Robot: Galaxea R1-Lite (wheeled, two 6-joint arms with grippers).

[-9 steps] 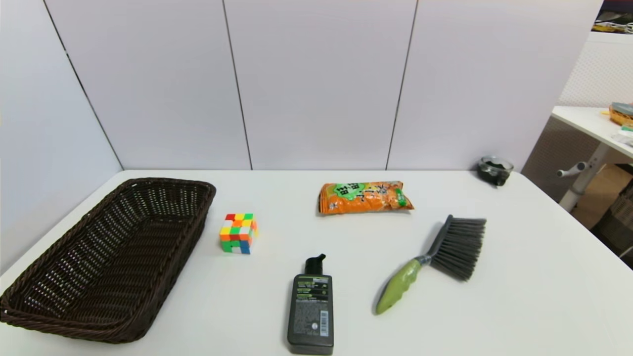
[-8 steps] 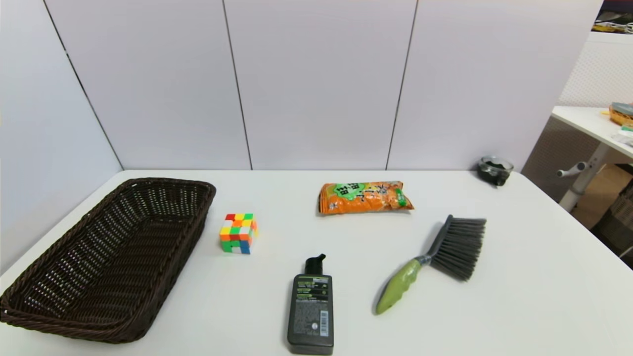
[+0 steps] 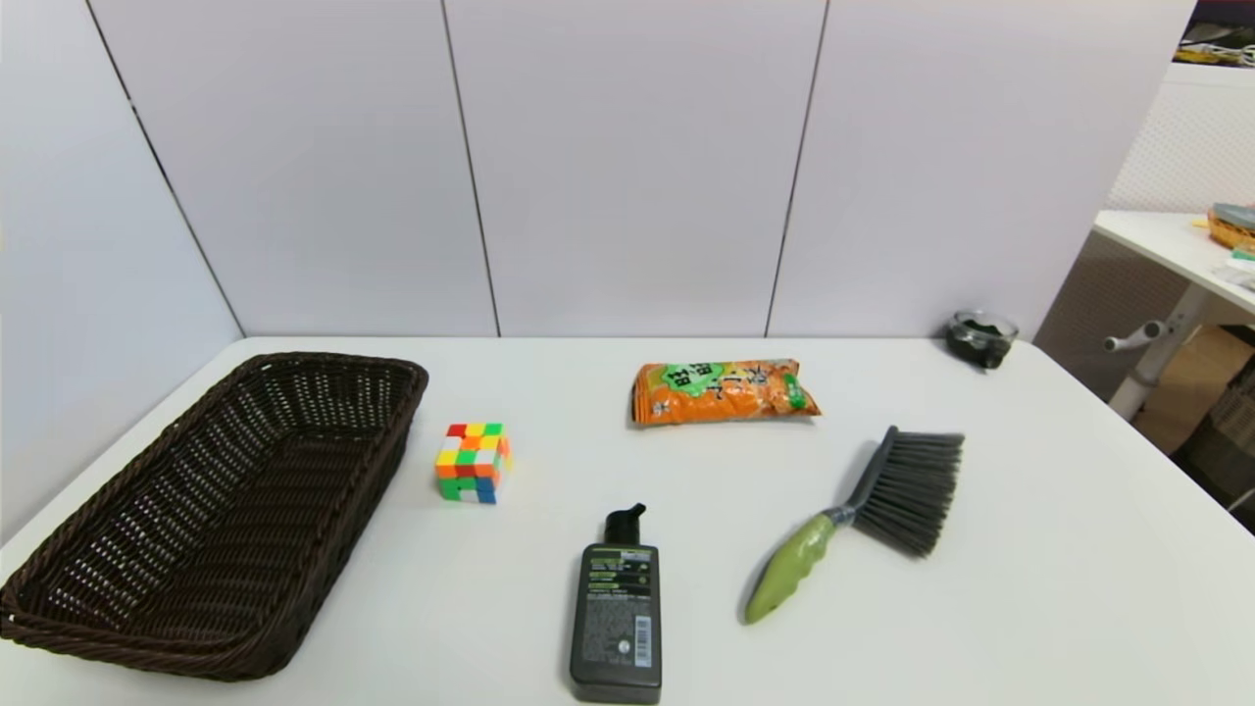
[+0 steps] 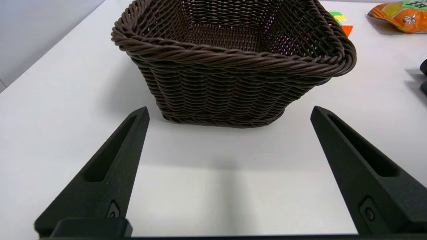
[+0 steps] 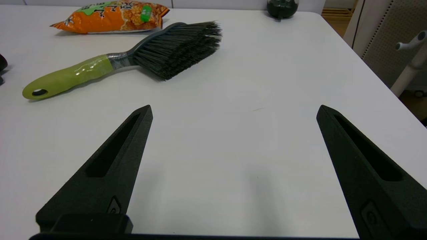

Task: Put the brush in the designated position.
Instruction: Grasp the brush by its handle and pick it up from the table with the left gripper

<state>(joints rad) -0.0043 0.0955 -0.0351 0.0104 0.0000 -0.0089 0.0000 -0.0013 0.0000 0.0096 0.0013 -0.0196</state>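
Right wrist view: right gripper (image 5: 233,110) low over bare white table (image 5: 233,140), fingers (image 5: 110,173) spread wide, nothing between them. Beyond the fingertips, well apart from them, brush (image 5: 133,58) lying flat on the table, lime-green handle with a hanging hole at its end, grey neck, dark grey bristle fan pointing toward the far edge. Just past the bristles, orange snack bag (image 5: 110,16), near but not touching. At the far corner, small dark glass jar (image 5: 282,7).

Left wrist view: left gripper (image 4: 230,111) likewise low over the table, fingers (image 4: 106,180) held wide with nothing gripped. Directly ahead, close to the fingertips yet not touching, short end wall of the dark brown wicker basket (image 4: 233,86), nothing visible inside. Beside the basket's far rim, corner of the colourful puzzle cube (image 4: 341,20).

Head view: neither arm visible. Brush (image 3: 855,520) on the right half of the table, slanted, handle toward the robot, bristles away and to the right. Snack bag (image 3: 724,390) behind it, dark pump bottle (image 3: 617,610) lying flat to the left of the handle, apart from it. Puzzle cube (image 3: 473,462) between bottle and basket (image 3: 147,647), basket along the left side, well apart from the brush. Jar (image 3: 980,338) at the far right corner.
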